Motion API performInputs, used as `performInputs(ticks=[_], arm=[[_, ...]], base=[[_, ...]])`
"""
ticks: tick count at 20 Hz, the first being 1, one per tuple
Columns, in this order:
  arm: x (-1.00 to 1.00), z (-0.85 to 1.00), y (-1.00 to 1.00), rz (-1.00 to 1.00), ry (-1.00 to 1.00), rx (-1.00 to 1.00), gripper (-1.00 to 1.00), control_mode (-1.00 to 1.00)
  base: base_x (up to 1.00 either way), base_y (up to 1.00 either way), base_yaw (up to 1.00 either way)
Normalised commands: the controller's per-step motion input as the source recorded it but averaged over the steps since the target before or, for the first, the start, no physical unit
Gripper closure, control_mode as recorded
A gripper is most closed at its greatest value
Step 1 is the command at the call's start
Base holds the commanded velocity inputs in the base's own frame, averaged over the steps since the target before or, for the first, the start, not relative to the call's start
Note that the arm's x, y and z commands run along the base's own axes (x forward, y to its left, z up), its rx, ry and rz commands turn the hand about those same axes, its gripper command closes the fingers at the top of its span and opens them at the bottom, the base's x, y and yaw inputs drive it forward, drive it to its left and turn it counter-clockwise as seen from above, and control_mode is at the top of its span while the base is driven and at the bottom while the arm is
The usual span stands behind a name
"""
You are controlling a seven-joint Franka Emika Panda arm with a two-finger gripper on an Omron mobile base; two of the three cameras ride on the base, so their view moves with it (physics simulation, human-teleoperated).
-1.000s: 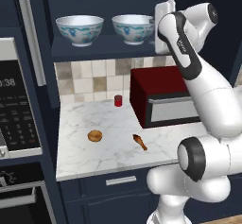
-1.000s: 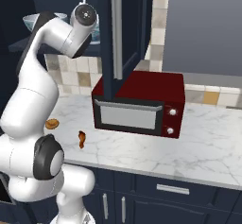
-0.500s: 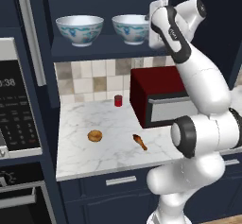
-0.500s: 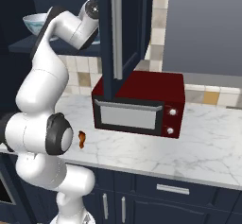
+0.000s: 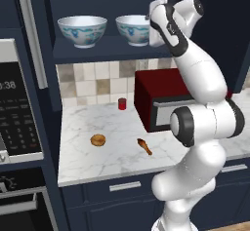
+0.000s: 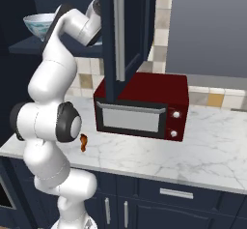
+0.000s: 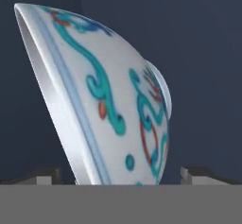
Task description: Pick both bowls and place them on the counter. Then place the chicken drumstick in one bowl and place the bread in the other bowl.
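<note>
So the end effector (image 7: pixel 118 176) sits spread wide, nothing held, right up against the right bowl (image 5: pixel 133 29) on the shelf (image 5: pixel 105 48), top center of the left base view. The bowl's wall fills the gap between the fingertips (image 7: pixel 47 176), dead ahead.

Dark navy shelf (image 5: pixel 105 48) – 2 white blue-patterned bowls (image 5: pixel 82 30). White marble counter (image 5: pixel 97 159) – round bun (image 5: pixel 98 140), brown drumstick (image 5: pixel 144 145), red can (image 5: pixel 122 104), dark red microwave (image 6: pixel 144 105).

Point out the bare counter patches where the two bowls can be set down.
Bare marble lies left of the bread up to the counter edge, and along the front edge below the chicken drumstick. More lies right of the red oven. It is tighter between the red can and the oven.
</note>
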Motion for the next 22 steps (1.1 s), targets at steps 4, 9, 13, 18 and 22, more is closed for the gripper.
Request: performInputs(ticks=[4,9,13,18,22], arm=[[0.34,-0.15,0.14,0.0,0.05,-0.01,-1.0,-1.0],[0.14,-0.15,0.09,0.01,0.03,-0.04,1.0,-1.0],[-0.33,-0.25,0.01,0.04,0.09,-0.04,1.0,-1.0],[-0.56,-0.2,0.12,0.0,0.06,-0.01,1.0,-1.0],[-0.68,-0.08,0.07,0.0,0.06,0.0,1.0,-1.0]], base=[[0.0,0.0,0.0],[0.0,0.0,0.0],[0.0,0.0,0.0],[0.0,0.0,0.0],[0.0,0.0,0.0]])
